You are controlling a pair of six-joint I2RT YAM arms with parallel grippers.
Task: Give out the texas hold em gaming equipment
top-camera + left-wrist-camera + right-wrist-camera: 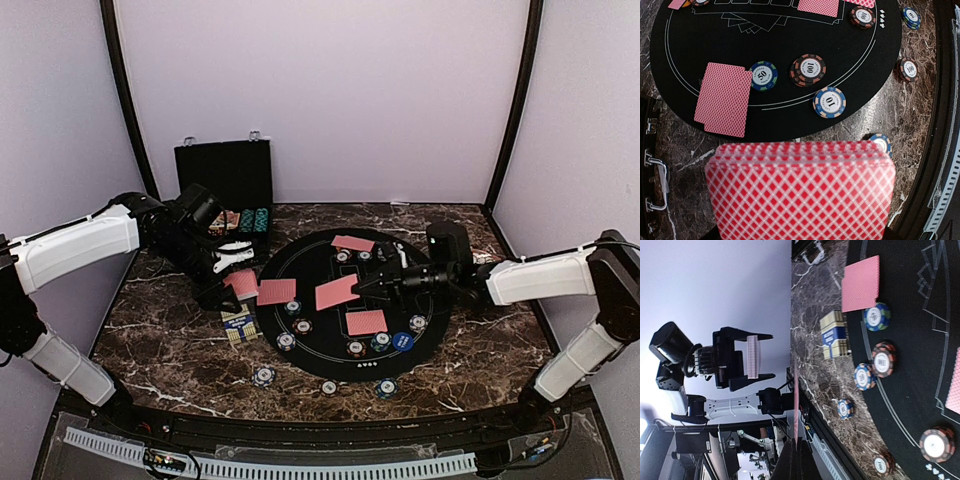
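Note:
My left gripper (pixel 236 284) is shut on a stack of red-backed playing cards (pixel 800 190) at the left rim of the round black mat (pixel 322 362); the stack hides its fingers in the left wrist view. My right gripper (pixel 370 284) is shut on a single red-backed card (pixel 337 292), held above the mat's middle and seen edge-on (pixel 796 405) in the right wrist view. Cards lie face down in three places on the mat (pixel 277 291) (pixel 353 243) (pixel 366 322). Several striped poker chips (pixel 808 69) sit around them, and a blue marker disc (pixel 402 341) lies at the front right.
A black hinged case (pixel 225 185) stands open at the back left with chips inside. A blue and cream card box (pixel 238 325) lies on the marble table (pixel 480 350) just left of the mat. Loose chips (pixel 264 376) rest on the marble near the front edge.

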